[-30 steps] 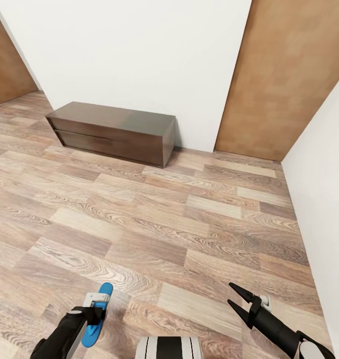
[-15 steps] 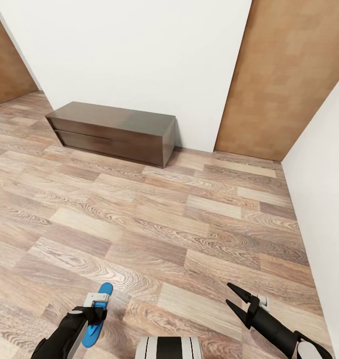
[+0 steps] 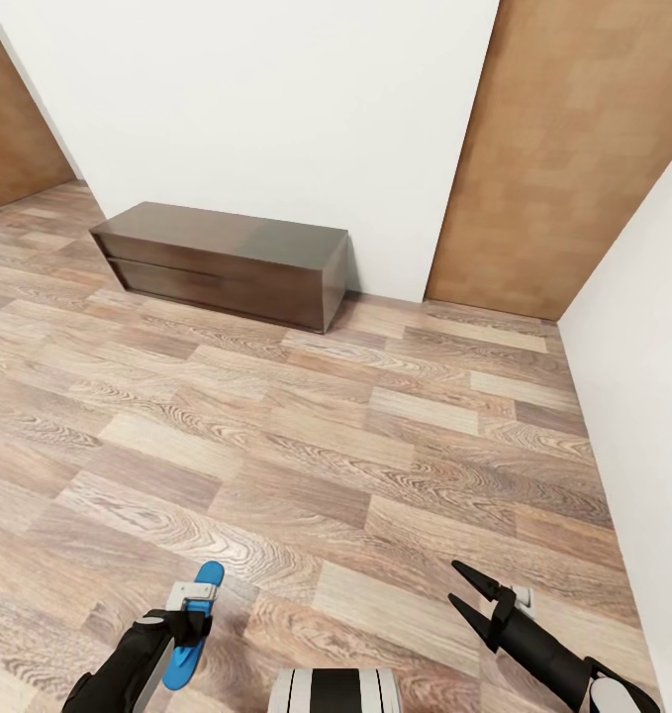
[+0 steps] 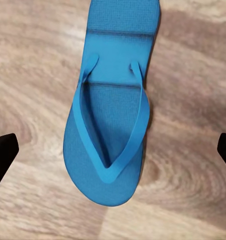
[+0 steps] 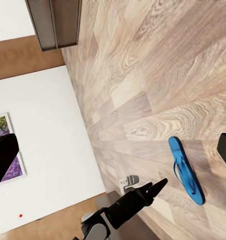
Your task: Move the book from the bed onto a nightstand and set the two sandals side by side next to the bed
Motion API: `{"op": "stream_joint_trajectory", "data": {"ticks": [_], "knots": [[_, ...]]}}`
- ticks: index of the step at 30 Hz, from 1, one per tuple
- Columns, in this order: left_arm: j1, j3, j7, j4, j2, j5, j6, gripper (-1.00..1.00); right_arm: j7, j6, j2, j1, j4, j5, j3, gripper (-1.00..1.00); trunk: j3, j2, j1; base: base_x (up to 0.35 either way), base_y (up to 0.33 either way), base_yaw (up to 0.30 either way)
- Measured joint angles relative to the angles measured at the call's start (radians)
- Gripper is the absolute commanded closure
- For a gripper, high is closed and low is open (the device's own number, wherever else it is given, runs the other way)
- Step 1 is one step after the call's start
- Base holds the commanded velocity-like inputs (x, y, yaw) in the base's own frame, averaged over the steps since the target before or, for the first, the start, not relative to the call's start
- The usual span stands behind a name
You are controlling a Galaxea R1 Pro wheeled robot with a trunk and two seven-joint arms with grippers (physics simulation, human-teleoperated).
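Sandal (image 4: 112, 117) lies flat on the wood floor (image 3: 375, 475) beneath the left gripper (image 3: 189, 612), fingers spread wide; come straight down over the sole. Right gripper (image 3: 466, 586) splayed, empty.

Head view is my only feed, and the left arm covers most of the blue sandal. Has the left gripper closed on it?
Observer: No. In the left wrist view the left gripper is open. Its fingers stand wide apart on either side of the sandal and do not touch it.
Operator: Which way up is it lying?
Observer: Straps up, sole flat on the wood floor.
Operator: Does the right wrist camera catch anything I lack?
Observer: Yes, a purple painting hanging on a white wall.
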Motion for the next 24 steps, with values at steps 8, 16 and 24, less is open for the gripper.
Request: {"op": "stream_joint_trajectory", "data": {"ticks": [8, 16, 24], "knots": [[0.0, 0.0, 0.0, 0.0, 0.0, 0.0, 0.0, -1.0, 0.004, 0.002, -0.007, 0.0, -0.003, -0.001, -0.003, -1.0, -0.011, -0.001, 0.001, 0.0, 0.0, 0.0], [-0.001, 0.0, 0.0, -0.001, 0.0, 0.0, 0.0, -1.0, 0.003, 0.005, -0.009, 0.0, -0.004, -0.001, -0.004, -1.0, -0.042, -0.003, 0.005, 0.0, 0.0, 0.0], [0.0, 0.0, 0.0, -0.001, 0.0, 0.0, 0.0, -1.0, 0.003, 0.005, -0.009, 0.0, -0.003, -0.002, -0.004, -1.0, -0.073, -0.004, 0.009, 0.0, 0.0, 0.0]]}}
